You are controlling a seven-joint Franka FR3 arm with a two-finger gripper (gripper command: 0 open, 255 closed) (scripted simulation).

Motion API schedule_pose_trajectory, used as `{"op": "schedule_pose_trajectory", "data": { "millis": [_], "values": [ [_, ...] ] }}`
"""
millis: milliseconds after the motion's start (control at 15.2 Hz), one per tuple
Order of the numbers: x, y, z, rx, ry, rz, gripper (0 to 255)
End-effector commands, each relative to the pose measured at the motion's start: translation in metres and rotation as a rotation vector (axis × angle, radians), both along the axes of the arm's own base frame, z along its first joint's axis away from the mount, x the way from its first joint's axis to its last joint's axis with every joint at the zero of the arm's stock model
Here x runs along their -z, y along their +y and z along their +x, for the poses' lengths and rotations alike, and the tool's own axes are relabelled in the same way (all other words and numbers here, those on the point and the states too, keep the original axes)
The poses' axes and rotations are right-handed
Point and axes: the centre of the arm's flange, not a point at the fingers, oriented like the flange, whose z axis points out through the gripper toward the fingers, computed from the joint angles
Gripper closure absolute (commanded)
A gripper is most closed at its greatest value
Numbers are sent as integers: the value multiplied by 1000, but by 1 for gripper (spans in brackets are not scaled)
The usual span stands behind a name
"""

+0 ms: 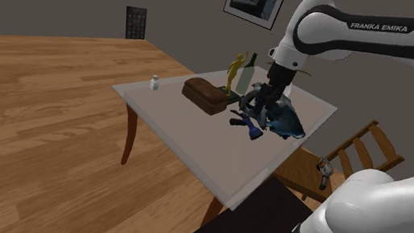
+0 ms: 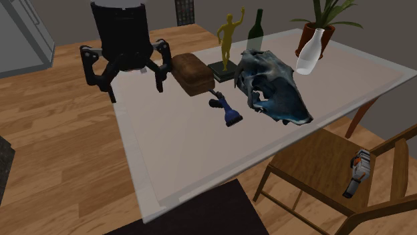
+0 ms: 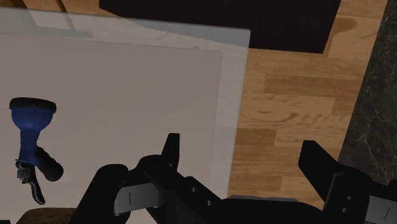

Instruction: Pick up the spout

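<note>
Gripper (image 3: 242, 145) hung with its fingers spread wide and empty above the table (image 2: 187, 153) edge, while the blue spout (image 2: 227, 110) lay flat on the tabletop at roughly 4 o'clock from it in the second exterior view, near a brown block (image 2: 194, 72).

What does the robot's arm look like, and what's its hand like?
The arm is thick, rounded and glossy white, with dark joints and FRANKA EMIKA written in white letters on a dark band on one link. Its hand is an all-black gripper with two flat, blocky fingers.
</note>
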Motion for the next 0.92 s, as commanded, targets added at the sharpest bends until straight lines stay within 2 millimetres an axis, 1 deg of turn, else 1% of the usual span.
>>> {"op": "schedule_pose_trajectory", "data": {
  "millis": [0, 858],
  "values": [
    [12, -19, 13, -3, -1, -5, 0],
    [101, -134, 97, -20, -2, -33, 0]
  ]
}}
